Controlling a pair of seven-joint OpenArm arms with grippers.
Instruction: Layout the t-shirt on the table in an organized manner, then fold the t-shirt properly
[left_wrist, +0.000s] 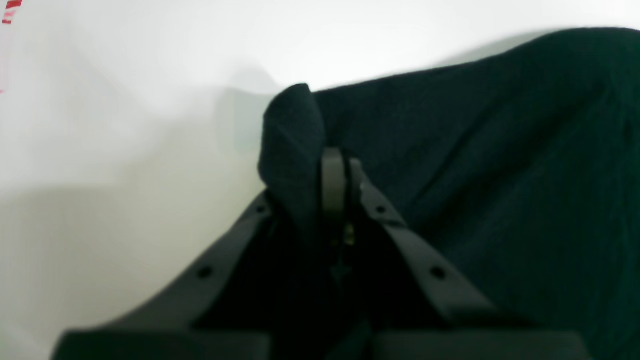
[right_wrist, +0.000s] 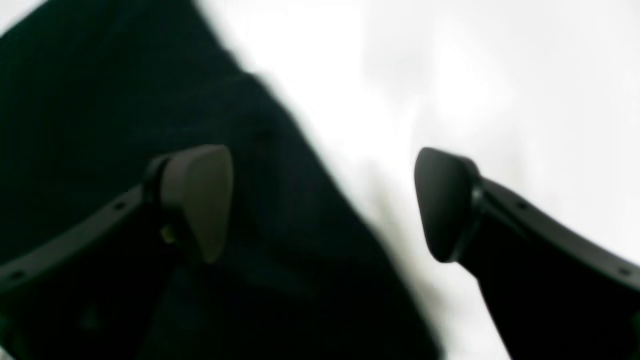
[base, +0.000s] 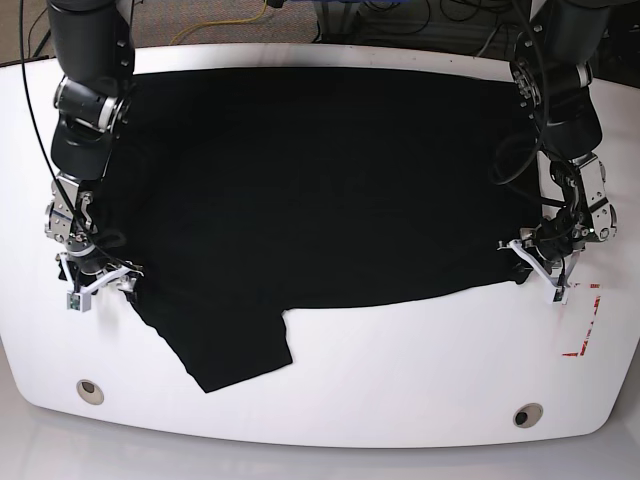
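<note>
Only 1 t-shirt, 2 grippers: left gripper pinching, right gripper apart.

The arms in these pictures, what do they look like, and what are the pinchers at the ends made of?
Both arms are chunky black cylinders with grey joints and black cables looping alongside. The left gripper and right gripper have dark angled bars dotted with screw holes, ending in rounded pads, with whitish brackets near the wrists.

Base view overhead on the table, both wrist views close above t-shirt edges
</note>
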